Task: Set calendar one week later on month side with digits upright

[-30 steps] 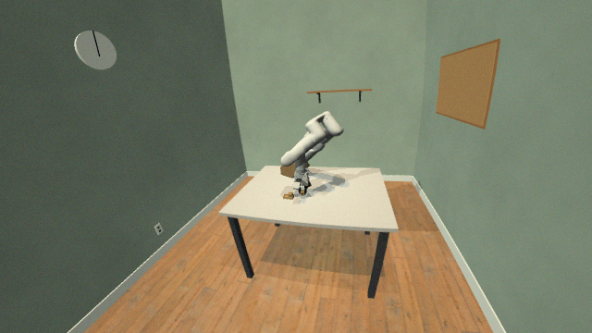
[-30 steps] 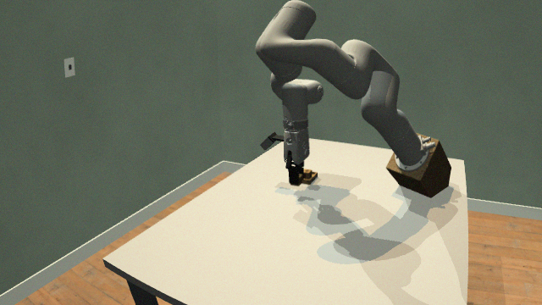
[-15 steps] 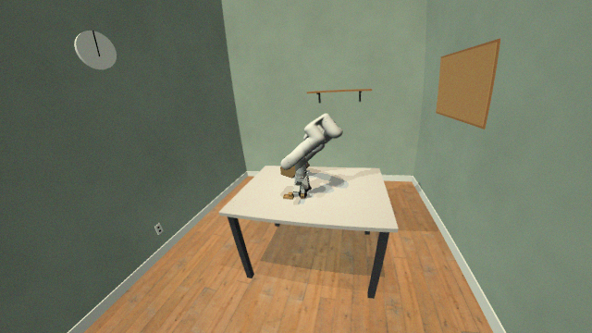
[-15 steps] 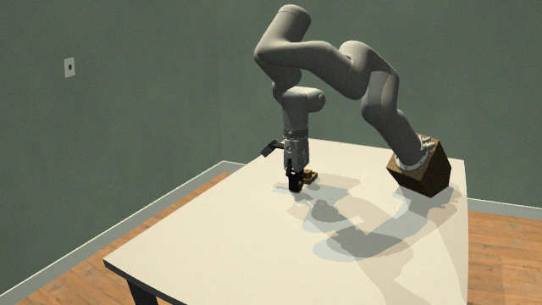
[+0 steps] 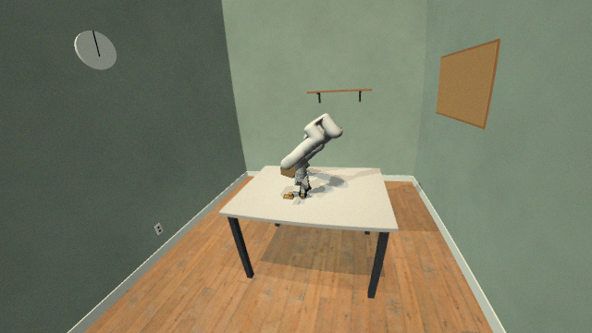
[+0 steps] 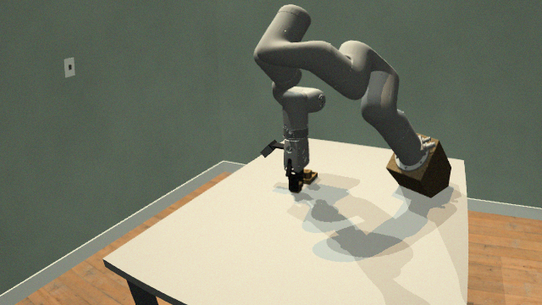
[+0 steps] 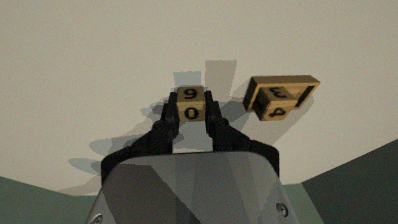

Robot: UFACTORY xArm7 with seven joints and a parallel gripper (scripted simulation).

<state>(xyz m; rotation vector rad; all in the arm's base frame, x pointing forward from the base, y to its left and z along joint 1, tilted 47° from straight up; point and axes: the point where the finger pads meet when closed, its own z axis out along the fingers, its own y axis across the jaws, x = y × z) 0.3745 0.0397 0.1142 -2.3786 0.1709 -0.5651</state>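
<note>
We have the pincer (image 7: 191, 116) clamped on one cube (image 7: 190, 104), low over the table (image 7: 75, 60); tray (image 7: 283, 83) just right, other cube (image 7: 272, 107) inside.

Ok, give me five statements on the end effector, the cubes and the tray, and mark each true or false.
1. The end effector is shut on a cube. True.
2. The held cube shows a 7 to the wrist camera. False: the faces in view read 0 and a 6 or 9.
3. Both cubes stand in the tray. False: only one cube is in it; the other is in the fingers.
4. The tray lies on the table, to the right of the held cube in the wrist view. True.
5. The end effector is high above the table, near the arm's base. False: it is low, close beside the tray and well away from the base.
</note>
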